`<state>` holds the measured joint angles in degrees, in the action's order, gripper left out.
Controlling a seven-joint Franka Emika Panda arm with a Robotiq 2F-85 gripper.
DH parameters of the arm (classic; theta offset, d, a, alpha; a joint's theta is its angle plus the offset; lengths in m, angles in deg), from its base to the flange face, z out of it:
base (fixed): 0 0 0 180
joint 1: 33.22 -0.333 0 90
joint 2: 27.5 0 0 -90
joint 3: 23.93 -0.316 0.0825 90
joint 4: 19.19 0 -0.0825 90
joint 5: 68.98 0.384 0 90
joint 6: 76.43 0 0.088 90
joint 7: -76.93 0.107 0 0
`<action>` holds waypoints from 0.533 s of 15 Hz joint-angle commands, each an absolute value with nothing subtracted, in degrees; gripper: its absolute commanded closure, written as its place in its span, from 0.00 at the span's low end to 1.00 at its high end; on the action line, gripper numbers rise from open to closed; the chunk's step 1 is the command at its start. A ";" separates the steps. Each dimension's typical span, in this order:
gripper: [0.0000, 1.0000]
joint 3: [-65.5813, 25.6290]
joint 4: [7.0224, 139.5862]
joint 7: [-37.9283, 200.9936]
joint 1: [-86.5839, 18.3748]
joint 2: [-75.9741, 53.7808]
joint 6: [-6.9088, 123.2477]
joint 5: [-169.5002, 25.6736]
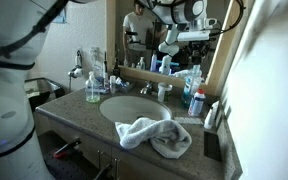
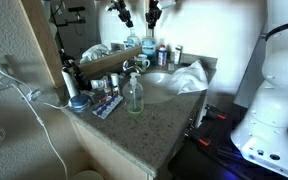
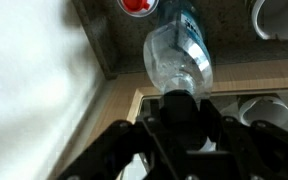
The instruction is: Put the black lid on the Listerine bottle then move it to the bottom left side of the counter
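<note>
The gripper (image 3: 184, 120) is clamped tight on what looks like the black lid (image 3: 184, 102) atop the Listerine bottle (image 3: 179, 55); pressed off-centre, it could tip the bottle.

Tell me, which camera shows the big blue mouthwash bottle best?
The wrist view: the Listerine bottle appears large and close, near the middle of the picture. In both exterior views it is smaller but plainly visible.
</note>
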<state>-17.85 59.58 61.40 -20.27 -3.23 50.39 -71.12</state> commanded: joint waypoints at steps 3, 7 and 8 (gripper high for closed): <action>0.81 -18.43 51.82 60.47 -19.70 1.33 45.79 -70.57; 0.81 -18.41 49.72 60.51 -19.38 2.74 44.59 -70.57; 0.81 -18.46 49.32 60.51 -19.27 3.03 44.28 -70.45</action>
